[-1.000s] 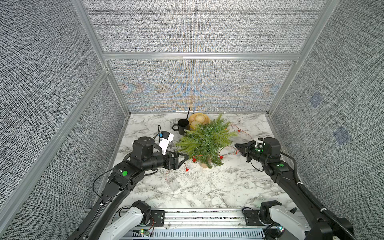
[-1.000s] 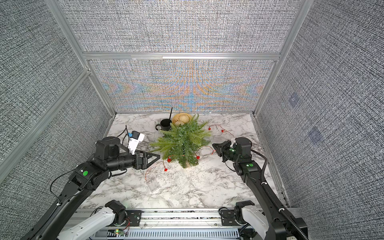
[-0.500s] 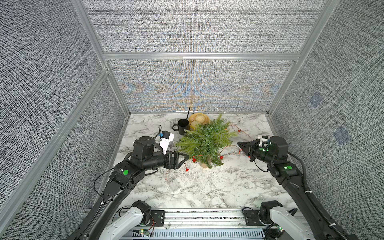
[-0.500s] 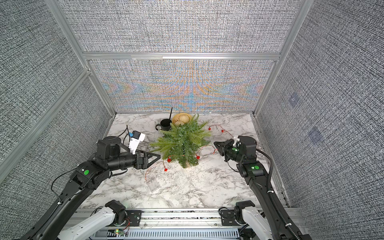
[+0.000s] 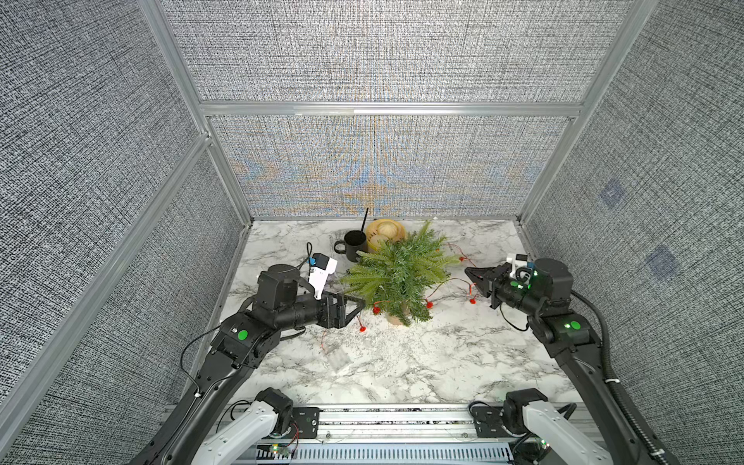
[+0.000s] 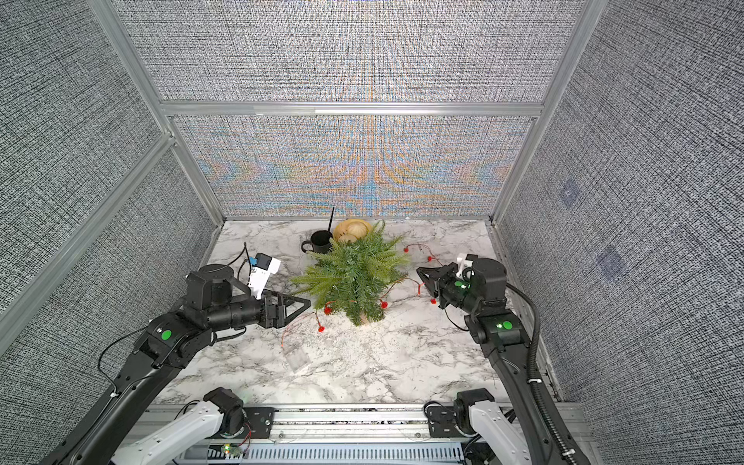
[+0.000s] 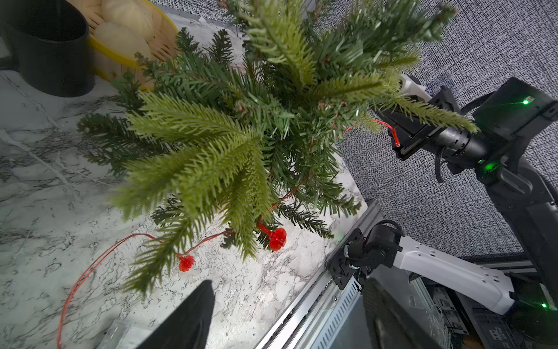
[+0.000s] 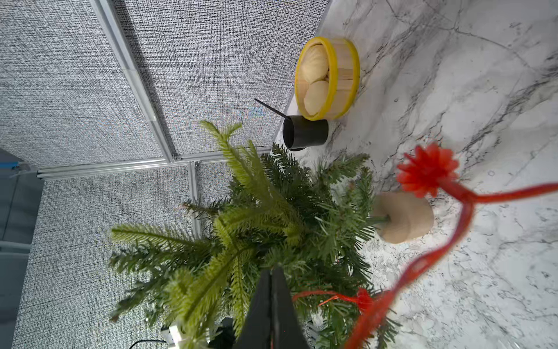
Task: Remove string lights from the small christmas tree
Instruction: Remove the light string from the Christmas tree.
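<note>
The small christmas tree [image 5: 396, 273] [image 6: 354, 269] stands upright on its tan base [image 8: 404, 217] at mid-table. The string lights [image 5: 429, 304] [image 7: 277, 238] still run through its lower fronds, with red bulbs hanging at the front and more wire lying behind the tree on the right. Their clear battery box [image 5: 338, 356] [image 6: 298, 356] lies on the marble in front. My right gripper [image 5: 467, 270] [image 8: 273, 272], to the right of the tree, is shut on the red wire. My left gripper [image 5: 356, 305] [image 7: 287, 302] stands open and empty just left of the tree.
A black mug [image 5: 354, 243] with a stick in it and a yellow-rimmed bamboo steamer [image 5: 384, 233] holding pale buns stand behind the tree near the back wall. Grey fabric walls close in three sides. A metal rail [image 5: 382, 418] runs along the front edge.
My right gripper has risen, taking the wire with it. The left arm has stayed where it was.
</note>
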Robot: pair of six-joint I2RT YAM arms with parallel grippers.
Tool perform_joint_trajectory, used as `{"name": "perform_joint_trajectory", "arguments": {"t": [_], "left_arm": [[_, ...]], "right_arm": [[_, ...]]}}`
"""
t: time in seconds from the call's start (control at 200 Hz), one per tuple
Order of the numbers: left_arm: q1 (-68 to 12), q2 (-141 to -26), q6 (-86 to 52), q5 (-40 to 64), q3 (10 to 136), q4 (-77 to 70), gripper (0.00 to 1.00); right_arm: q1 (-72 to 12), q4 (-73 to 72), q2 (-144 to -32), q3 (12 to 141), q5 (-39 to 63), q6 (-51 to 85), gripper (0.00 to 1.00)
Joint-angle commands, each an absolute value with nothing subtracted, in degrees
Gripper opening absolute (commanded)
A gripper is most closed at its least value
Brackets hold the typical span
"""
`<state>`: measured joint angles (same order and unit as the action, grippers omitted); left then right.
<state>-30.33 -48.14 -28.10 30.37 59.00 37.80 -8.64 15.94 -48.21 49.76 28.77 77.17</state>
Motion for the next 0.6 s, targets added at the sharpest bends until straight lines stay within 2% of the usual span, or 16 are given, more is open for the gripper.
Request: {"name": "perform_joint_trajectory", "arguments": {"t": [0.0,0.595], "left_arm": [[-30.3,-48.0,-27.0,30.6,58.6,36.3,0.78],[-30.3,-47.6,-26.1,30.1,58.3,36.0,0.78]], "right_arm": [[-9.0,17.2,-48.2,51.5,28.6,75.7,0.0],[-10.5,21.0,-49.8,61.9,29.0,72.7,0.0]]}}
